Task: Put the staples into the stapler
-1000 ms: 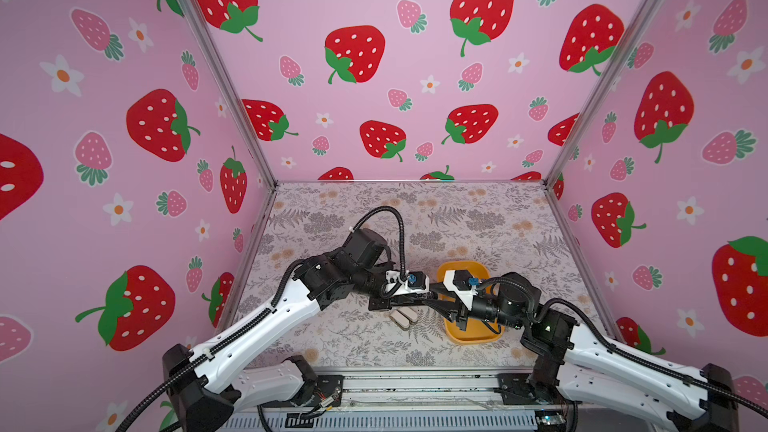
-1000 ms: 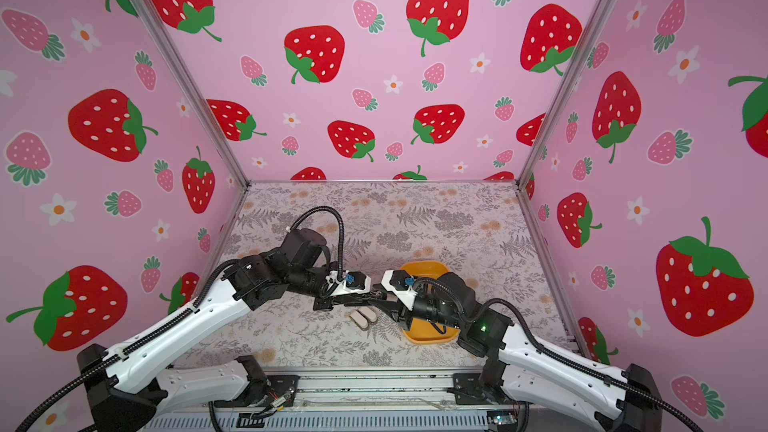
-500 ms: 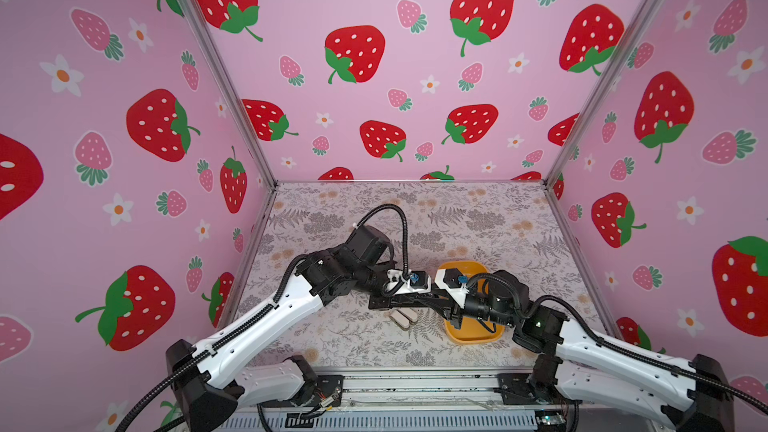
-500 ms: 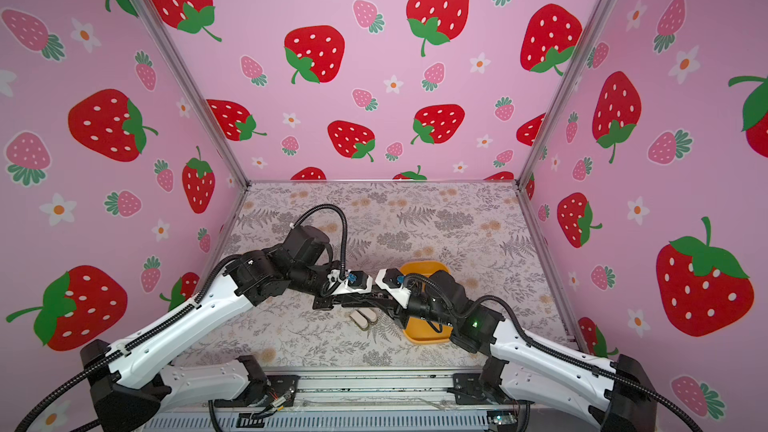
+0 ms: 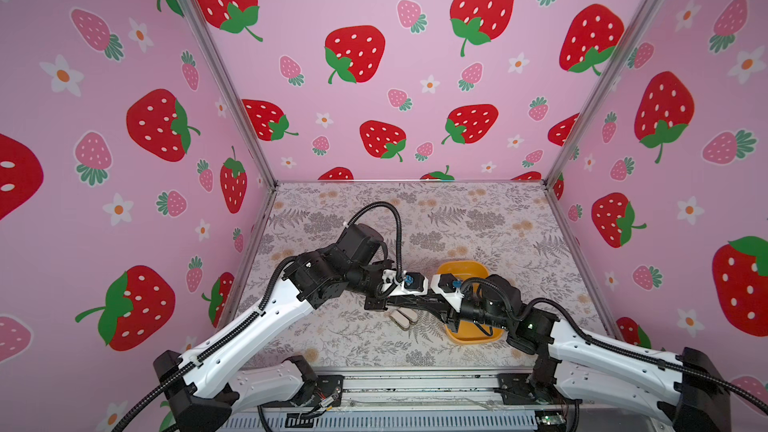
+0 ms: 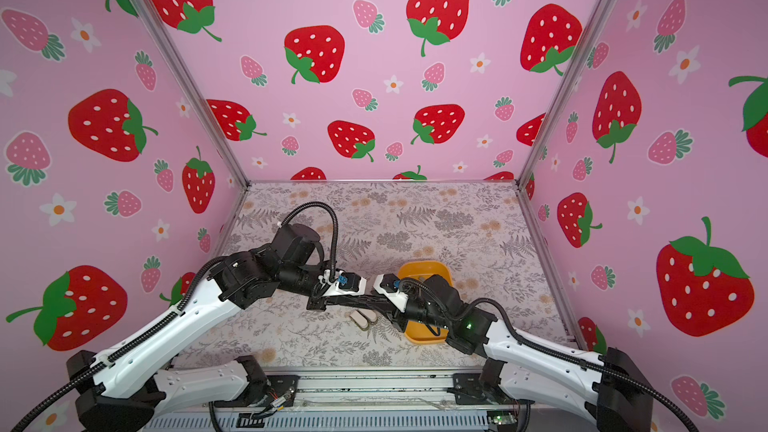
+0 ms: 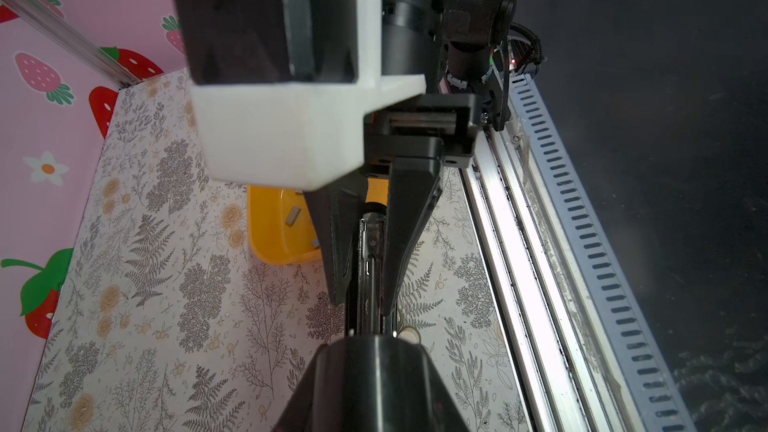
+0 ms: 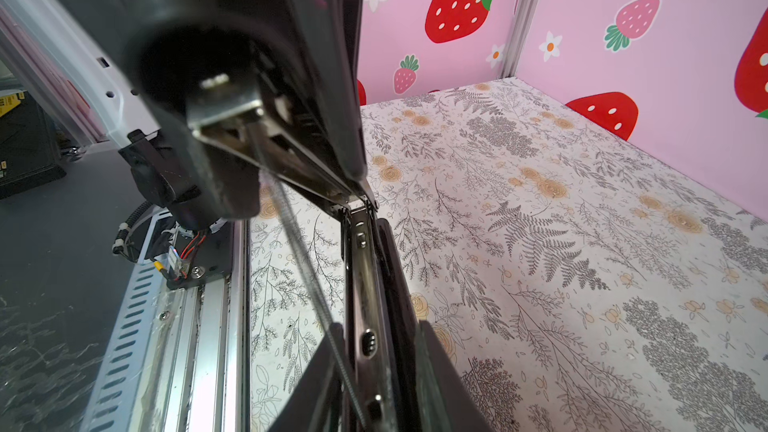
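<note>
The black stapler point(image 5: 419, 306) hangs open above the table between my two grippers, which face each other tip to tip in both top views. My left gripper point(image 5: 409, 304) is shut on its rounded black lid point(image 7: 367, 367), which hides the jaws in the left wrist view. My right gripper point(image 8: 380, 326) is shut on the bare metal magazine rail point(image 8: 365, 276), one finger on each side. A thin spring point(image 8: 299, 251) stretches from rail to lid. Grey staples point(image 7: 293, 216) lie in the yellow tray point(image 5: 461, 268), apart from both grippers.
Two small stubby white-topped objects point(image 5: 403, 317) lie on the floral table just below the stapler. The yellow tray point(image 6: 424, 265) sits partly under my right arm. Pink walls close three sides, and a metal rail point(image 7: 519, 284) runs along the front edge.
My right gripper has moved left toward the left gripper and narrowed its jaws onto the stapler's rail. The left arm has stayed nearly still with the lid.
</note>
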Action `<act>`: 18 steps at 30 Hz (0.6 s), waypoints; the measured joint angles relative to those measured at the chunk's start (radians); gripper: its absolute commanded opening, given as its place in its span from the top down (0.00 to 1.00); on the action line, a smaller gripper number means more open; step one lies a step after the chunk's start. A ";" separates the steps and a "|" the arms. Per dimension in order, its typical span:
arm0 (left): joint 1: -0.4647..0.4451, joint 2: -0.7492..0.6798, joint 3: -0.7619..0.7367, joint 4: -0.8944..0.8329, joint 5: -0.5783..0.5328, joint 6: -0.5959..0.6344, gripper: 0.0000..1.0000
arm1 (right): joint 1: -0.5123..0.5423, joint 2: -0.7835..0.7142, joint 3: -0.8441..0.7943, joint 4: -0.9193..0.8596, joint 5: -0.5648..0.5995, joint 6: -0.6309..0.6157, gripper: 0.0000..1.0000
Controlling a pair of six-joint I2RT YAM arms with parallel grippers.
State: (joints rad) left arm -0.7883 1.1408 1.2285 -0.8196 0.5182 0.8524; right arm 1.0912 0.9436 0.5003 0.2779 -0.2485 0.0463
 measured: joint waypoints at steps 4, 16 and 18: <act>0.000 0.000 0.000 0.000 0.000 0.005 1.00 | 0.000 0.026 0.000 0.019 -0.006 0.000 0.69; 0.010 -0.001 0.000 -0.004 0.022 0.016 1.00 | 0.000 0.098 0.002 0.032 -0.034 -0.019 0.66; 0.014 -0.001 0.000 -0.005 0.027 0.016 1.00 | 0.000 0.097 0.002 0.035 -0.037 -0.022 0.69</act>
State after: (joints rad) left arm -0.7746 1.1397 1.2285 -0.8242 0.5453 0.8684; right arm 1.0912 1.0405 0.5022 0.3134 -0.2859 0.0246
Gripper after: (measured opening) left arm 0.306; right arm 0.338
